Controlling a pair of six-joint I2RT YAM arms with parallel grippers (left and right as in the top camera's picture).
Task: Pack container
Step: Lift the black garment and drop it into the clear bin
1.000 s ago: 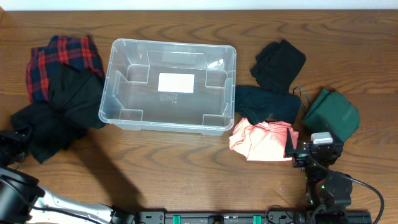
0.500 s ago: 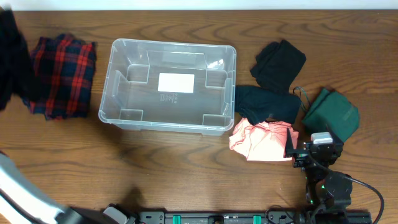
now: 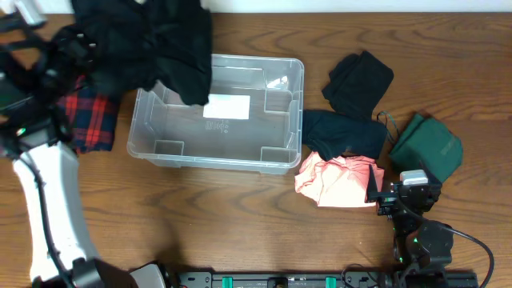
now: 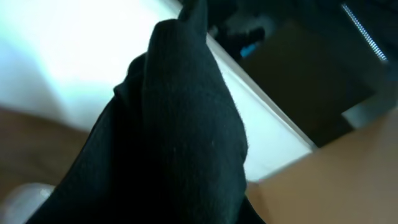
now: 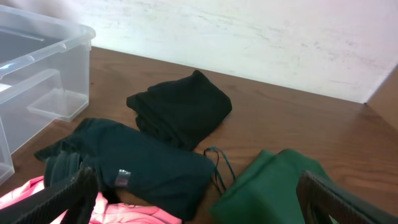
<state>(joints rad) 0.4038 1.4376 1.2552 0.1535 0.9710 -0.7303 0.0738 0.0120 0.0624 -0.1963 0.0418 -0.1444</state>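
The clear plastic container (image 3: pixel 160 148) stands at the table's middle, with a white label (image 3: pixel 226 106) on its bottom; its corner shows in the right wrist view (image 5: pixel 37 62). My left gripper (image 3: pixel 76 44) is raised at the far left, shut on a large black garment (image 3: pixel 152 40) that hangs over the container's far left corner. That cloth covers the middle and lower left of the left wrist view (image 4: pixel 174 137) and hides the jaws. My right gripper (image 3: pixel 402 194) (image 5: pixel 199 205) is open and empty, low beside a pink garment (image 3: pixel 336 180).
A red plaid garment (image 3: pixel 88 120) lies left of the container. To its right lie a dark teal garment (image 3: pixel 344 132), a folded black one (image 3: pixel 360 80) and a green one (image 3: pixel 428 144). The wall runs along the table's far edge.
My left arm has lifted the black garment off the plaid one and swung it right, from the far left edge to above the container's left end. The right arm has not moved.
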